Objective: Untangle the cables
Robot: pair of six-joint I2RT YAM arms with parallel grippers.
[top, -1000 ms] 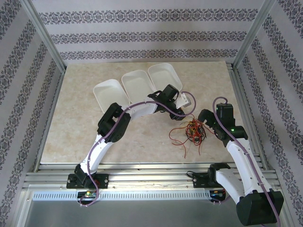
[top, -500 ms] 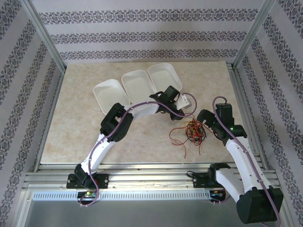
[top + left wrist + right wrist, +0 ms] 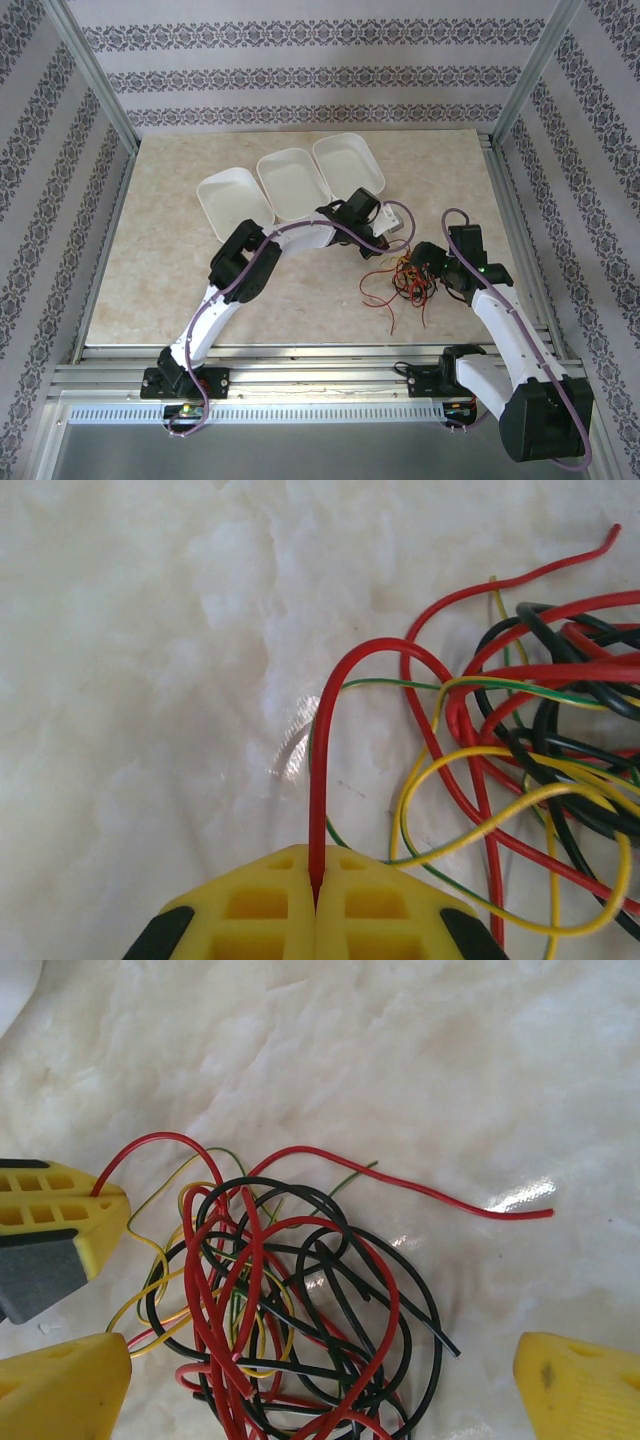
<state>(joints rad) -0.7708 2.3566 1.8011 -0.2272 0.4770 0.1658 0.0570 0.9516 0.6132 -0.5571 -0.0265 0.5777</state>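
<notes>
The cables (image 3: 405, 281) lie in one tangle of red, black and yellow strands on the marble tabletop, right of centre. My left gripper (image 3: 318, 858) is shut on one red cable (image 3: 330, 730), which arches up from the yellow fingertips and curves right into the tangle (image 3: 540, 740). In the top view the left gripper (image 3: 396, 236) is at the tangle's far edge. My right gripper (image 3: 320, 1390) is open, its yellow fingers (image 3: 62, 1385) on either side of the tangle (image 3: 300, 1300). The left gripper's fingers (image 3: 60, 1215) with the red loop show at the left of the right wrist view. From above the right gripper (image 3: 426, 264) is at the tangle's right side.
Three white bins (image 3: 236, 203) (image 3: 292, 184) (image 3: 348, 163) stand in a row at the back, behind the left arm. A loose red cable end (image 3: 500, 1212) stretches out to the right of the tangle. Metal rails (image 3: 300, 352) border the table's near edge.
The left gripper's jaws have closed onto the red cable. The right arm has moved down and closer over the tangle, and the tangle has shifted slightly.
</notes>
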